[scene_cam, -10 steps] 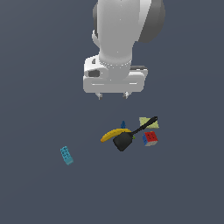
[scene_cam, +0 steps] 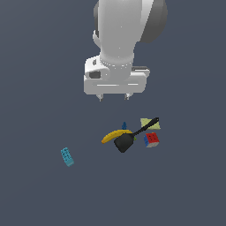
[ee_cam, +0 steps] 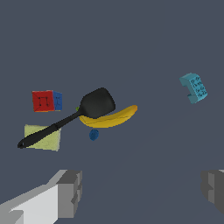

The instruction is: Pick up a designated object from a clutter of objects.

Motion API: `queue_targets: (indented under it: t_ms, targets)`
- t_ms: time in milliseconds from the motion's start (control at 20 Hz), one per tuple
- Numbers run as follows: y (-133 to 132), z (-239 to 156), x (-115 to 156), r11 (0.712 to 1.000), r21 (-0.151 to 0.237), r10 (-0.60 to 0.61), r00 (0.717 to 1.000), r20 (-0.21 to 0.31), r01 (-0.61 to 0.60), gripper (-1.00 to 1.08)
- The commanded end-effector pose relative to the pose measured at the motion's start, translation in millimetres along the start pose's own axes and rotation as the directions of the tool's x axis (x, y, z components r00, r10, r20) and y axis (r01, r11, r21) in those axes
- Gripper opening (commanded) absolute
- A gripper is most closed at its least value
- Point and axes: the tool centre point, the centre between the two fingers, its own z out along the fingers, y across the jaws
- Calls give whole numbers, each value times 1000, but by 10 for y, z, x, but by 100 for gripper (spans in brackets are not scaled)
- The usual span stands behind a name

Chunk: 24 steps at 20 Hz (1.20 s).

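fingers (scene_cam: pixel 114 96) apart, empty; cyan brick (scene_cam: pixel 67 156) well apart from heap (scene_cam: pixel 130 134)

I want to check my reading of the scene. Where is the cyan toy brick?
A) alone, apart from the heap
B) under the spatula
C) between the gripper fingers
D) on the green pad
A: the cyan toy brick lies by itself, clear of the banana and spatula, and the open gripper holds nothing.
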Motion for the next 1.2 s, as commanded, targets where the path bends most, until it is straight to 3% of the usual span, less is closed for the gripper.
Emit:
queue_targets:
  t_ms: [0,600,1150]
  targets:
    - [-1,-7,9,1000,-1,-8,1000,-1,8,100]
    - [119,90,137,999,4,-38,999,-5,38,100]
    - [603,501,561,988,15,-152,988,-21,153,100]
